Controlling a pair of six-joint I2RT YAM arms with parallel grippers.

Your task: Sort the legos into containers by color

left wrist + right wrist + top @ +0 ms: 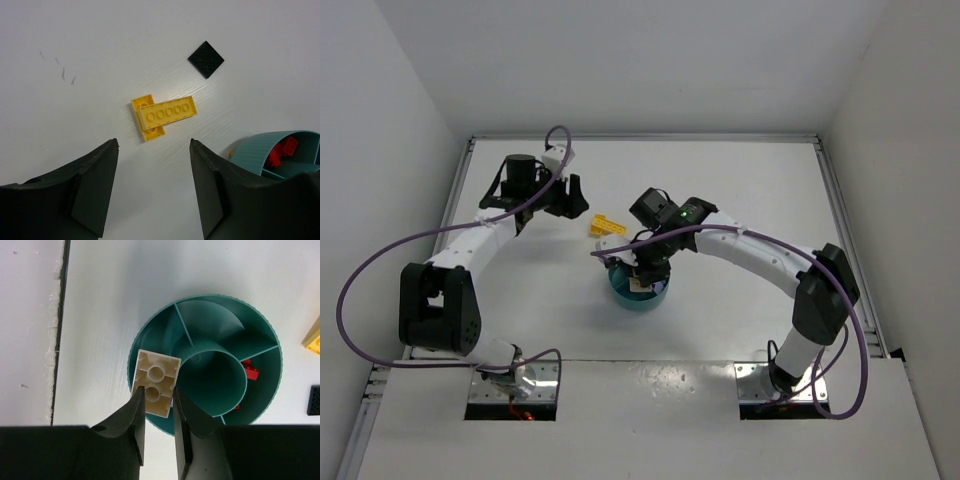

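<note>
My right gripper [158,392] is shut on a beige brick [156,382], its hollow underside facing the camera. It holds the brick over the left rim of the round teal dish [210,298]. Red bricks [250,371] lie in a right section of the dish. In the top view the right gripper [645,272] covers most of the dish [640,298]. My left gripper [154,145] is open and empty above the table, just short of two stacked yellow bricks [162,116], which also show in the top view [606,226]. A black square brick [206,59] lies beyond them.
The dish's edge [255,150] with a red brick [280,152] sits at the right of the left wrist view. The table's edge with a dark gap [62,290] runs left of the dish. White walls enclose the table [740,180].
</note>
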